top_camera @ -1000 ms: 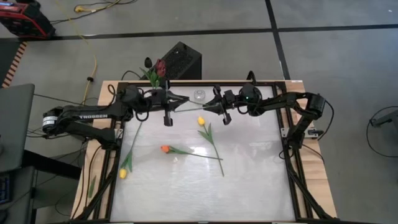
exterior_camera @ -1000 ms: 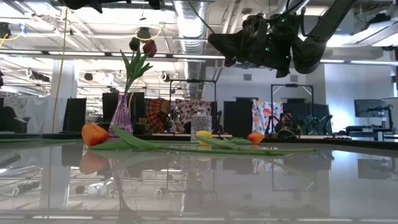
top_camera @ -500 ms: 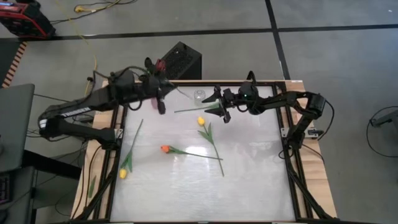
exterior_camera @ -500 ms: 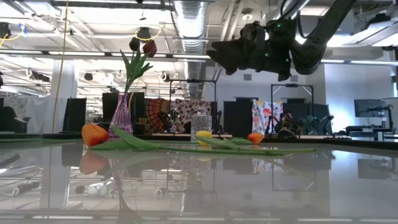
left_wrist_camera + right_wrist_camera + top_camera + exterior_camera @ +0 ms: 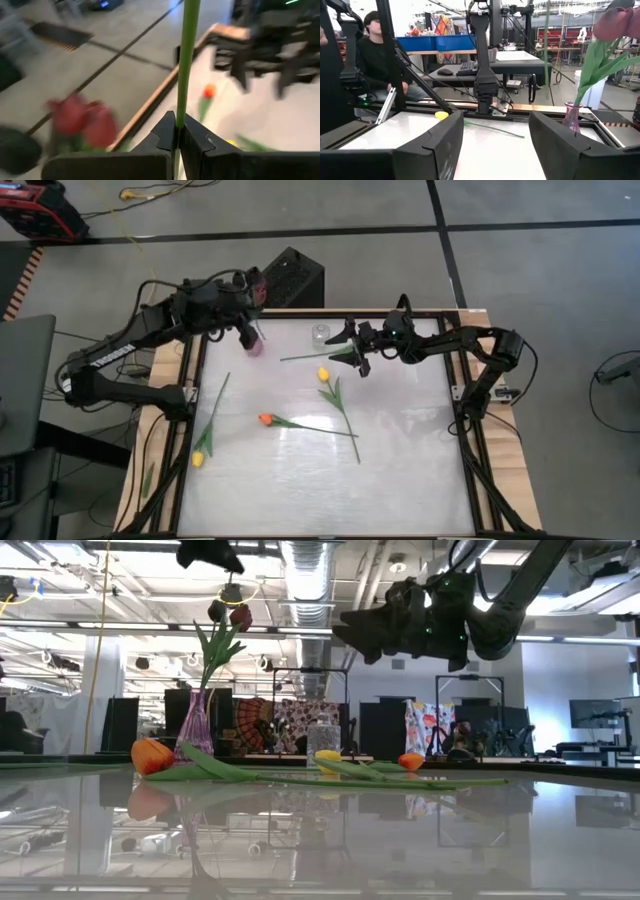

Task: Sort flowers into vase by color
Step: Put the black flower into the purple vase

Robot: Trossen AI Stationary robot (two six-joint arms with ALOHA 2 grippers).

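Note:
The pink glass vase (image 5: pixel 256 348) stands at the table's far left, with red (image 5: pixel 240 617) and dark (image 5: pixel 216 610) tulips in it. My left gripper (image 5: pixel 247 328) hovers high beside those heads, shut on a thin green stem (image 5: pixel 186 55) whose head does not show. On the table lie a yellow tulip (image 5: pixel 198 460) at the left, an orange one (image 5: pixel 265 420) and a yellow one (image 5: pixel 322 373) in the middle, and a green stem (image 5: pixel 312 356) with no head showing. My right gripper (image 5: pixel 496 127) hangs open above that stem's right end, with nothing between its fingers. My left gripper pinches the thin green stem (image 5: pixel 180 107) between its two fingers. The stem runs across the fingers and rises upright past them, out of the wrist view. The fingers hide its lower part. Which flower it belongs to does not show.
A clear glass jar (image 5: pixel 320 333) stands at the far edge between the two grippers. A black box (image 5: pixel 290 275) sits on the floor beyond the far edge. A person (image 5: pixel 375 55) sits beyond the table's left side. The table's nearest strip (image 5: pixel 330 490) is bare.
My left gripper, still shut, has swung away from my right gripper at the far middle. It has gone toward the far left corner, turning as it went, and now stands over the vase. The green stem below my right gripper lies where it was.

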